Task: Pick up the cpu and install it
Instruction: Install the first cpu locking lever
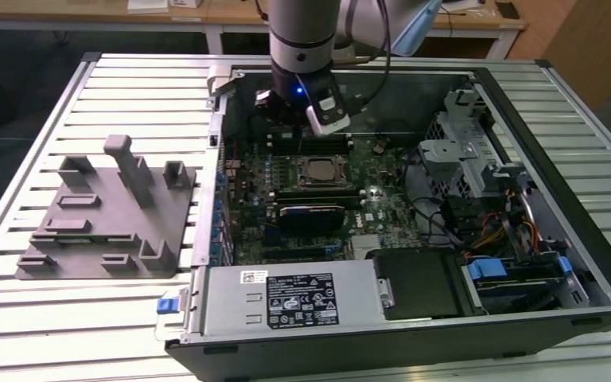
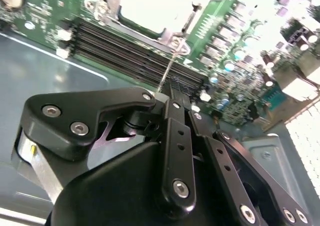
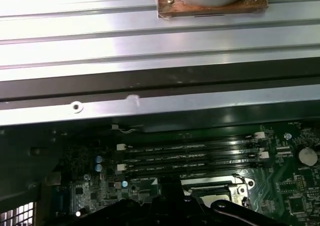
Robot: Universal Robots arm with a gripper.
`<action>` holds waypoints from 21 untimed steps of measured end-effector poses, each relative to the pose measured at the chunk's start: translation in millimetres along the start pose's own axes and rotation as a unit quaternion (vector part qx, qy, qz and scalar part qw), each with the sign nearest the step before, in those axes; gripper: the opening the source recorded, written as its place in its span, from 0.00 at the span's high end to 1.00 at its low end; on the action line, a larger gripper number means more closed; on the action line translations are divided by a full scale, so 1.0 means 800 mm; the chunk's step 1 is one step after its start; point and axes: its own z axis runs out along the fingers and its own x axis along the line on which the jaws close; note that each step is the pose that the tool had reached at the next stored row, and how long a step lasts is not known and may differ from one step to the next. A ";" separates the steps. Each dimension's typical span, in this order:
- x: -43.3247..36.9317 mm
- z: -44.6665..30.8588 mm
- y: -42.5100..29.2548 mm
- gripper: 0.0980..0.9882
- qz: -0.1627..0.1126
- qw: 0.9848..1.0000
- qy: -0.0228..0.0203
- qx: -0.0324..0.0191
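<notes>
Currently I see the arm (image 1: 303,32) reaching down into the open computer case (image 1: 560,207), which lies on its side on the slatted metal table (image 1: 29,159). I take the motherboard socket (image 1: 317,171) as my landmark for everything below.

The cpu (image 1: 318,169) sits in that socket, its pale top showing inside the metal frame. In the second wrist view the same pale square (image 2: 150,3) shows framed by the socket's metal, with the thin retention lever (image 2: 172,60) running from the frame toward the gripper.

The gripper (image 1: 303,131) hangs just beyond the socket, on the side toward the far case wall, over the dark memory slots (image 1: 308,143). It is near the cpu but I see no contact. In the second wrist view the black linkage (image 2: 175,136) looks drawn in to a narrow stance, with nothing visible between the fingers; I mark the jaw state as shut on nothing.

In the first wrist view the memory slots (image 3: 190,156) lie between the socket frame (image 3: 235,186) and the case wall (image 3: 160,105).

The grey fixture (image 1: 104,215) stands on the table, well apart from the socket, to the exterior view's left of the case. The power supply (image 1: 295,298) fills the near end of the case.
</notes>
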 end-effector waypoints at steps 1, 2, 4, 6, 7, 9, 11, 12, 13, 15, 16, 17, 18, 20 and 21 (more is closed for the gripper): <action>-0.003 0.0001 0.0003 0.99 0.000 1.000 0.000 0.000; -0.007 0.0001 0.0006 0.99 0.000 1.000 0.000 0.000; -0.014 0.0003 0.0013 0.99 0.000 1.000 0.000 0.000; -0.021 0.0004 0.0019 0.99 0.000 1.000 0.000 0.000; -0.025 0.0005 0.0022 0.99 0.000 1.000 0.000 0.000; -0.030 0.0006 0.0028 0.99 0.001 1.000 0.000 0.002; -0.035 0.0007 0.0032 0.99 0.002 1.000 -0.001 0.005; -0.038 0.0007 0.0034 0.99 0.003 1.000 -0.001 0.007; -0.040 0.0007 0.0036 0.99 0.004 1.000 -0.001 0.008; -0.041 0.0007 0.0037 0.99 0.004 1.000 -0.002 0.009; -0.042 0.0008 0.0037 0.99 0.004 1.000 -0.002 0.009; -0.042 0.0007 0.0037 0.99 0.004 1.000 -0.002 0.009; -0.042 0.0008 0.0038 0.99 0.004 1.000 -0.002 0.009; -0.042 0.0008 0.0038 0.99 0.004 1.000 -0.002 0.009; -0.042 0.0013 0.0038 0.99 0.004 1.000 -0.002 0.009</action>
